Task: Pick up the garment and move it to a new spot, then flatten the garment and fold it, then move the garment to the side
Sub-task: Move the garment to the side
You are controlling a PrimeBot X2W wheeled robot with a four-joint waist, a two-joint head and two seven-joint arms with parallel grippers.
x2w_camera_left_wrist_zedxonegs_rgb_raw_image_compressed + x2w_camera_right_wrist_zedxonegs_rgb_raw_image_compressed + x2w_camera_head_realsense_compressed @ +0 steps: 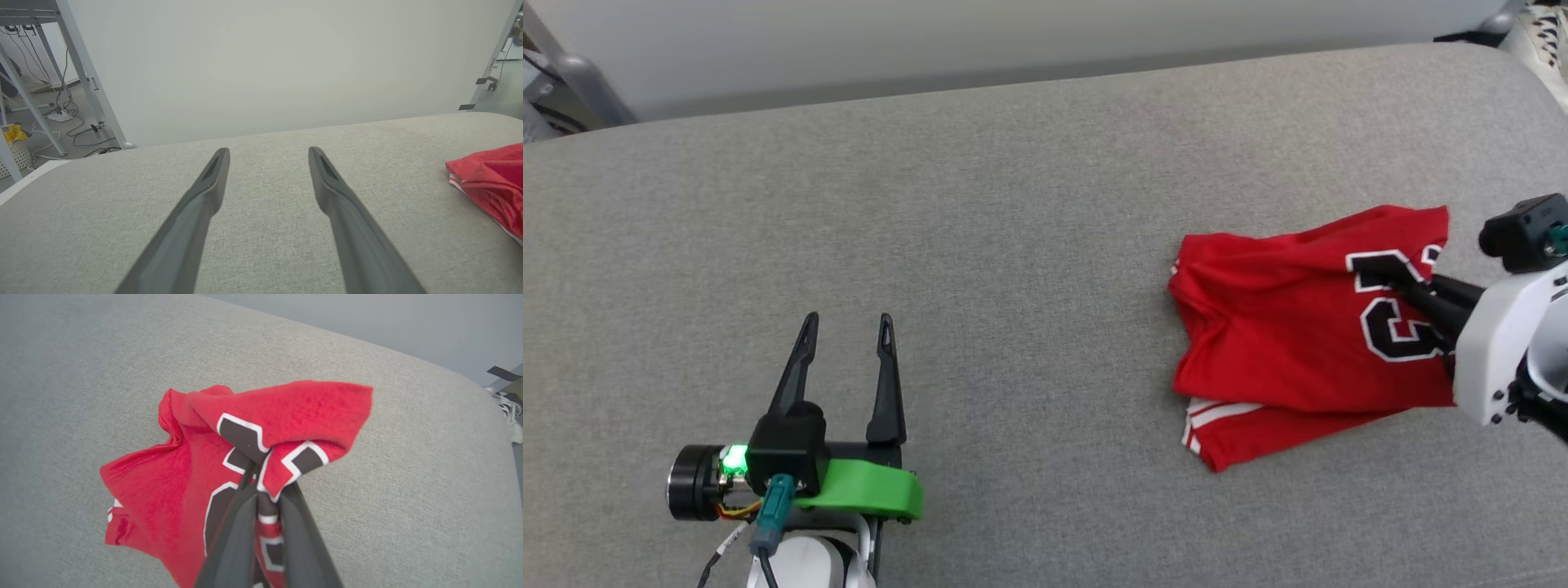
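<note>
pickup is happening: we are pinching the shirt [1282,327] at the right end of the cushion [1013,245] in our right claw [261,486], left claw [845,327] gaping empty; next it is likely to be let go.

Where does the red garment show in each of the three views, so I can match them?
Head view: garment at right, middle height, crumpled on the grey cushion.
Left wrist view: its edge at the right border, below middle.
Right wrist view: centre, a fold pinched between the fingers.
Shared landmark: the grey cushion's far edge against the pale wall.
</note>
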